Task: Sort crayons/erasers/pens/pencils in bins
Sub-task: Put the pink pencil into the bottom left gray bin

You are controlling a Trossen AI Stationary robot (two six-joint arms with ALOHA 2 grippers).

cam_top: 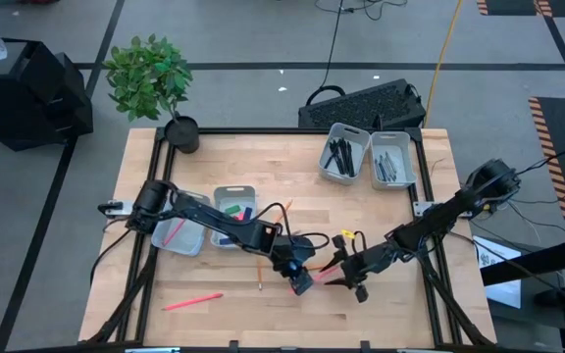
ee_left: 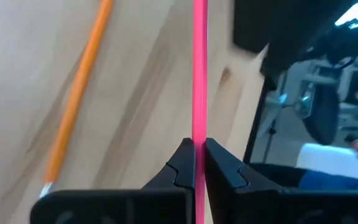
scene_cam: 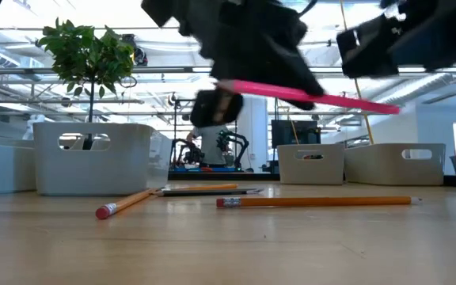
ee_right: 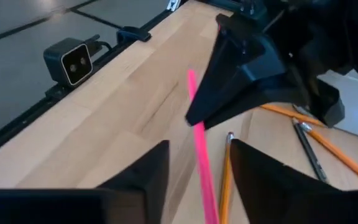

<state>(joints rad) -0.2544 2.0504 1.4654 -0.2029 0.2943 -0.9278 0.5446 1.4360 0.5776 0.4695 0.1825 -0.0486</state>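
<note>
- The left gripper [cam_top: 300,277] hung over the front middle of the table [cam_top: 390,211], its fingers [ee_left: 182,165] pinched tight on a pink pencil [ee_left: 199,74] — the stick ran straight out between the two pads.
- In the low view that pink pencil [scene_cam: 307,93] was held clear above the wood, sloping slightly down toward the right arm's side.
- The right gripper [cam_top: 353,279] sat just beside the left one, facing it; its fingers [ee_right: 145,171] stood apart, with the pink pencil passing between them and touching neither so far as the wrist view showed.
- Below the grippers, an orange pencil [scene_cam: 315,202] lay flat on the table, and a second orange pencil [scene_cam: 127,203] lay at an angle near it, eraser end toward the camera.
- Another pink pencil [cam_top: 192,301] lay alone near the front left of the table, well apart from both arms.
- Two bins [cam_top: 233,196] sat side by side under the left arm — one held coloured erasers [cam_top: 235,209], and a pink stick lay in the other.
- A second pair of bins [cam_top: 369,137] stood at the back right; one held black pens [cam_top: 340,157], the other dark thin sticks that could not be told apart.
- A potted plant [cam_top: 150,74] stood at the back left corner.
</note>
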